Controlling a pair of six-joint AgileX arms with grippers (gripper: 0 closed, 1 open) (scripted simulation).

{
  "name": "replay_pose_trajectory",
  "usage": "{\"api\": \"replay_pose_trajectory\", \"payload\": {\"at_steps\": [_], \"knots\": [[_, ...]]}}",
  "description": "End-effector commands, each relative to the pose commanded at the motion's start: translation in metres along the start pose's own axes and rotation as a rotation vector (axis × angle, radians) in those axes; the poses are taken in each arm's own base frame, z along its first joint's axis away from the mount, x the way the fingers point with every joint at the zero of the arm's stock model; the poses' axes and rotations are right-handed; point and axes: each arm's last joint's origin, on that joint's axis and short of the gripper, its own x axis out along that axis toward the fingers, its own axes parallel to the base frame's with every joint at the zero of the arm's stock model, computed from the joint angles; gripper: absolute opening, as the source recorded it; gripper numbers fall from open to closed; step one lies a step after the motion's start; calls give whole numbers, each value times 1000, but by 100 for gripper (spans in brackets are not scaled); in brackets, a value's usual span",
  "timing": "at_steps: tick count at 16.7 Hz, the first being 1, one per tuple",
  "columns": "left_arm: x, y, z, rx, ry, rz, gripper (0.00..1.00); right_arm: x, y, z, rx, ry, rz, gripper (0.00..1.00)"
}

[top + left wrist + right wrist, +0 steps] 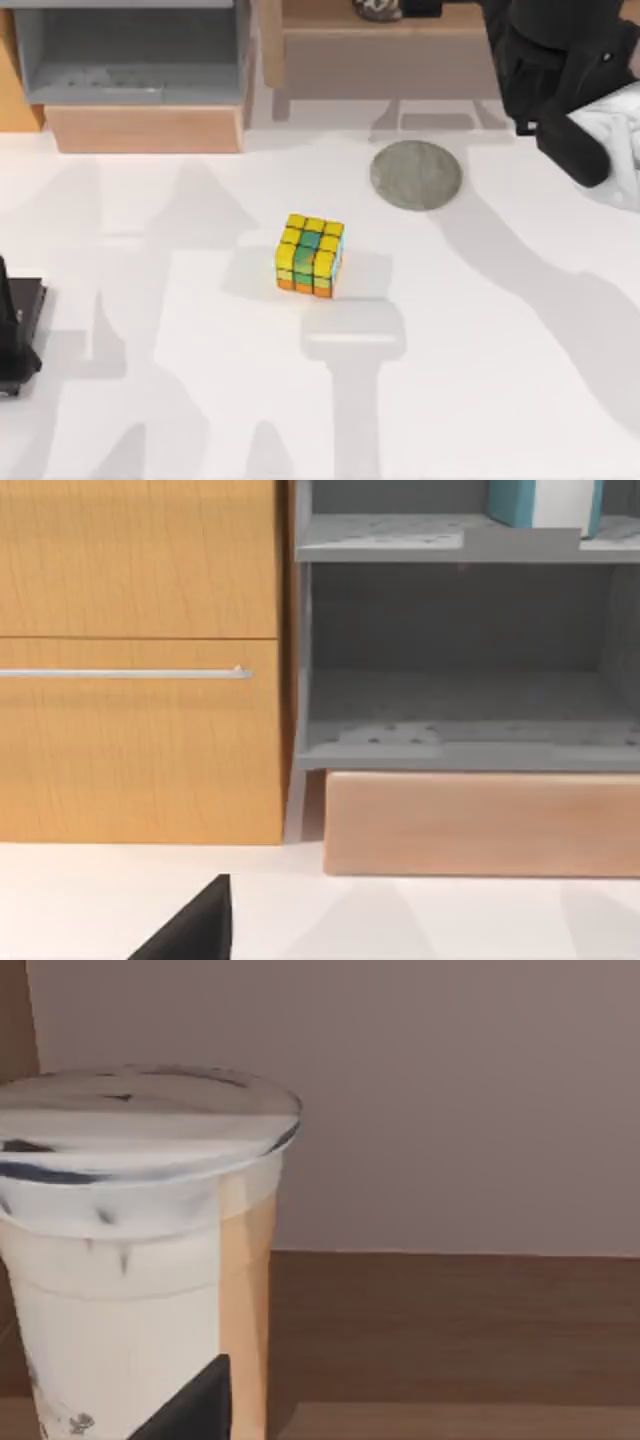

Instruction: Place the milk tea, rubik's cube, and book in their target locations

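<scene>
the small 3x3 rubik's cube (310, 256), with black grid lines and yellow, green and orange stickers, sits alone on the white table (150, 400) near its middle, with bare surface on all sides, so either arm could come down on it without brushing anything. just beyond it, toward the far right, lies a flat grey round pad (417, 174), unoccupied; it looks like a marked landing spot, though for which item i can't say.

the right arm (560, 90) is up at the far right corner by the low wooden shelf (390, 45). its wrist view looks straight at the milk tea (140, 1260), a tall clear plastic cup with a white lid and beige drink, standing upright on a brown wooden surface before a plain wall; whether the fingers are open or closed around it i cannot tell.

the left arm (15, 330) rests at the near left edge of the table, apparently idle, and its fingers' state i cannot tell either. its wrist view faces the grey open cabinet (460, 660) beside a wood-grain drawer front (140, 660); the teal-blue book (545, 502) with white page edges stands on the cabinet's upper shelf, seemingly already placed. the lower compartment is free.

judging by this, the cube and the milk tea are the pieces left to move.
</scene>
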Motion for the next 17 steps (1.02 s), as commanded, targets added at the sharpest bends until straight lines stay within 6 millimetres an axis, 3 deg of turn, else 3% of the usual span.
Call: {"api": "replay_pose_trajectory", "payload": {"at_steps": [4,7,17], "knots": [[0,0,0,0,0,0,100,24,54,-30,10,-15,-1,100],[0,0,0,0,0,0,100,31,76,-46,14,-20,-2,100],[0,0,0,0,0,0,100,37,80,-46,14,-18,-1,100]]}}
